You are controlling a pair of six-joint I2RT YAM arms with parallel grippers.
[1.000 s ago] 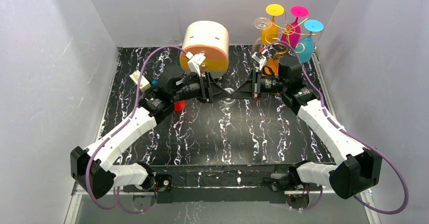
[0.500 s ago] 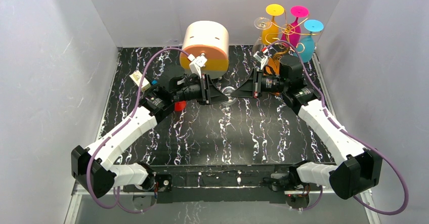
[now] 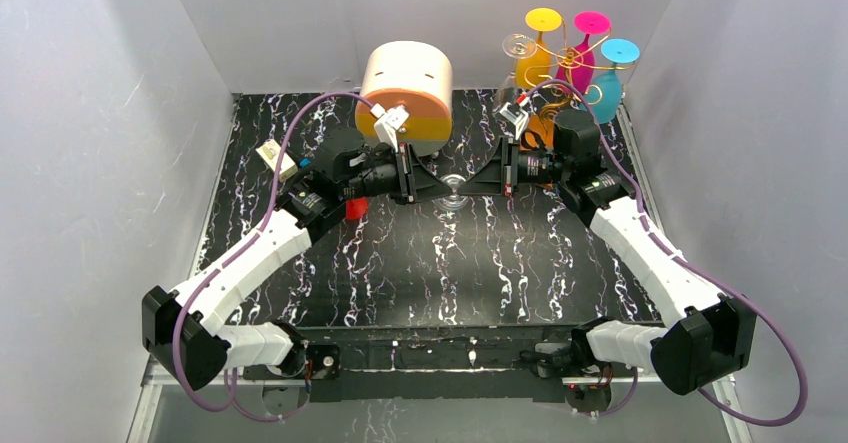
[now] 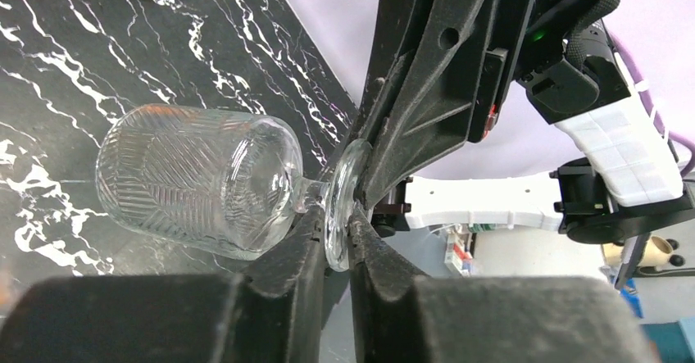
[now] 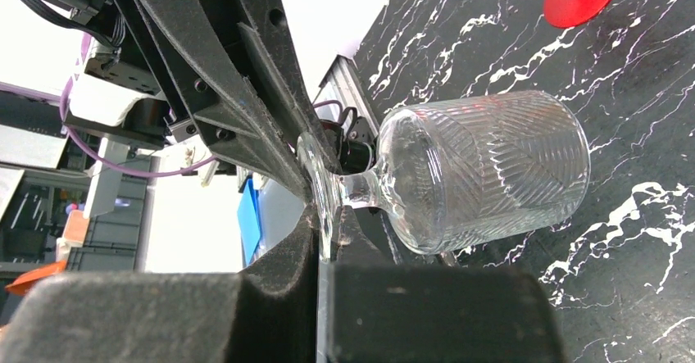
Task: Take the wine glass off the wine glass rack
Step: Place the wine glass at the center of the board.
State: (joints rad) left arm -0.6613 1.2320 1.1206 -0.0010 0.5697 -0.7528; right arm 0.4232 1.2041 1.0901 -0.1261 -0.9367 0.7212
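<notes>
Between both arms' fingers [image 4: 288,258], wine glass [image 4: 197,179]

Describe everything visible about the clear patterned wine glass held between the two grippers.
The clear ribbed wine glass looks like cut glass: a barrel-shaped bowl etched with chevron lines, a very short stem and a round flat foot. It is empty, intact and held above the black marbled table, mouth apparently toward it. The left gripper and right gripper both pinch the foot's rim from opposite sides; nothing else touches it.

Left arm [image 3: 262,253], right arm [image 3: 640,238] tip-to-tip, jaws clamped
</notes>
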